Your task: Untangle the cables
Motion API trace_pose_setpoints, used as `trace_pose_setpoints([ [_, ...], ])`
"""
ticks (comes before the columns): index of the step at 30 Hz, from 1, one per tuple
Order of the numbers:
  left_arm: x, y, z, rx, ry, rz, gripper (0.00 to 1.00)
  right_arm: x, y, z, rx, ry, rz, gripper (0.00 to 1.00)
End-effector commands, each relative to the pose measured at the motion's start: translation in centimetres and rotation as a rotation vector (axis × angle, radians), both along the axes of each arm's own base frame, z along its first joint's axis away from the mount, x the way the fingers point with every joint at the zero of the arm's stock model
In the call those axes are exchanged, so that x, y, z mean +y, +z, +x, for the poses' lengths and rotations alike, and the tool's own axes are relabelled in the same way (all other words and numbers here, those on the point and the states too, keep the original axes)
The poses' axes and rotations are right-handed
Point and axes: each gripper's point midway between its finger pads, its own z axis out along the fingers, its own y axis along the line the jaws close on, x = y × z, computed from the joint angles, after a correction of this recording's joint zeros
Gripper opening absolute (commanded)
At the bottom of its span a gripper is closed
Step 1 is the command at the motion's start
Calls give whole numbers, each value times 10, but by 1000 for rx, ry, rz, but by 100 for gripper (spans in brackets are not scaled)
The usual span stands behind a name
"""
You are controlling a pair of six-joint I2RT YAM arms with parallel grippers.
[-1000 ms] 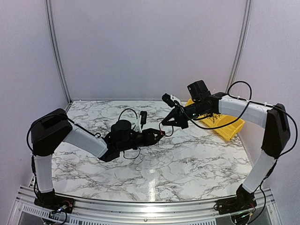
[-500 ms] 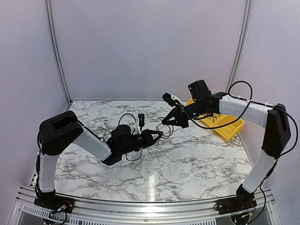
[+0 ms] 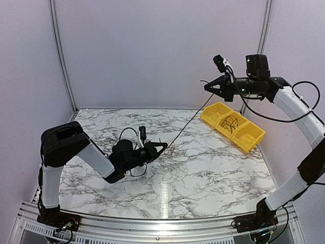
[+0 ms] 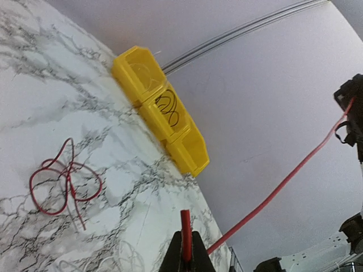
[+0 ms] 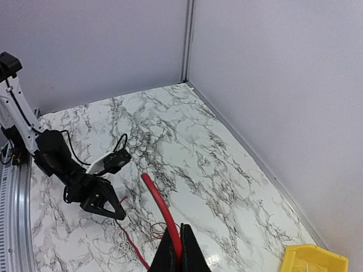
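Holding red cable (image 3: 190, 121) taut, pinched in left gripper (image 3: 162, 147) and right gripper (image 3: 207, 87) upper right; could slip out under harder pull.

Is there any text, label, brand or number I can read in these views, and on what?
No text can be read in any view.
The yellow bin, the marble table and the red cable carry no visible print.
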Motion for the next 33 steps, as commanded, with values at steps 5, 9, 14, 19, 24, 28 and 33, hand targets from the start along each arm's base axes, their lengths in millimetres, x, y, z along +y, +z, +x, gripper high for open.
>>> trace_pose_setpoints([
  [5, 14, -31, 14, 46, 5, 99, 0, -113, 80, 41, -152, -403, 47, 0],
  [9, -7, 23, 8, -103, -100, 49, 33, -140, 52, 56, -116, -524, 7, 0],
  [14, -7, 66, -4, -239, -147, 37, 53, -179, 25, 70, -86, -653, -36, 0],
  [19, -1, 70, -14, -243, -173, 73, 54, -219, 16, 79, -79, -786, -59, 0],
  [24, 7, 72, -21, -244, -173, 82, 53, -254, -1, 82, -68, -893, -88, 0],
  [28, 11, 69, -19, -237, -154, 95, 52, -271, -25, 83, -18, -923, -98, 0],
  [33, 9, 60, -14, -217, -140, 109, 51, -287, -49, 85, 37, -948, -102, 0],
])
